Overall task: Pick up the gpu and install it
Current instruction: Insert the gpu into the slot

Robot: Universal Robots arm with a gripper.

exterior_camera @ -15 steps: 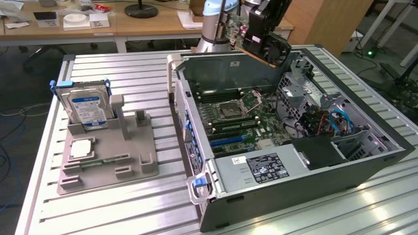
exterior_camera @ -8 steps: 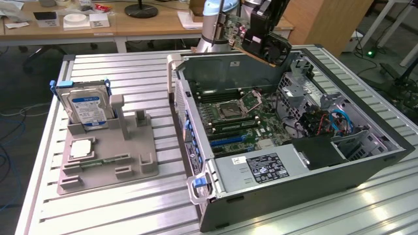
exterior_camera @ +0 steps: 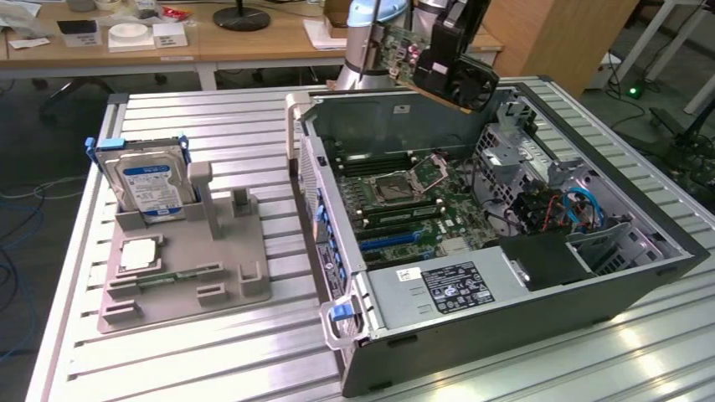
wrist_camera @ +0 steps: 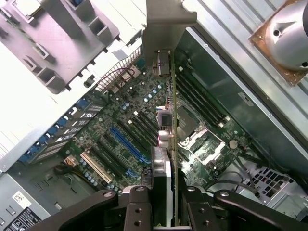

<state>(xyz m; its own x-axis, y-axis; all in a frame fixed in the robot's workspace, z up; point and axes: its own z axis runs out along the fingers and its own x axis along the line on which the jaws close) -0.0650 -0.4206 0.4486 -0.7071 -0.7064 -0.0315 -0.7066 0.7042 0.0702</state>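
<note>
My gripper (exterior_camera: pixel 444 38) is shut on the gpu (exterior_camera: pixel 453 74), a card with a black fan shroud and a reddish-green board, holding it tilted in the air above the far rim of the open computer case (exterior_camera: pixel 335 176). In the wrist view the gpu (wrist_camera: pixel 166 144) is edge-on between the black fingers (wrist_camera: pixel 137 211), its silver end bracket (wrist_camera: pixel 166 19) pointing away from the gripper (wrist_camera: pixel 166 204). Below it lies the motherboard (wrist_camera: pixel 120 125) with a blue expansion slot (wrist_camera: pixel 127 144) and several black slots beside it. The card touches nothing in the case.
A grey fixture tray (exterior_camera: pixel 223 268) on the exterior view's left holds an upright hard drive (exterior_camera: pixel 151 184), a processor chip (exterior_camera: pixel 140 251) and a memory stick (exterior_camera: pixel 167 276). Inside the case sit a power supply (exterior_camera: pixel 447 285), a processor socket (exterior_camera: pixel 403 180) and drive cage cables (exterior_camera: pixel 558 209).
</note>
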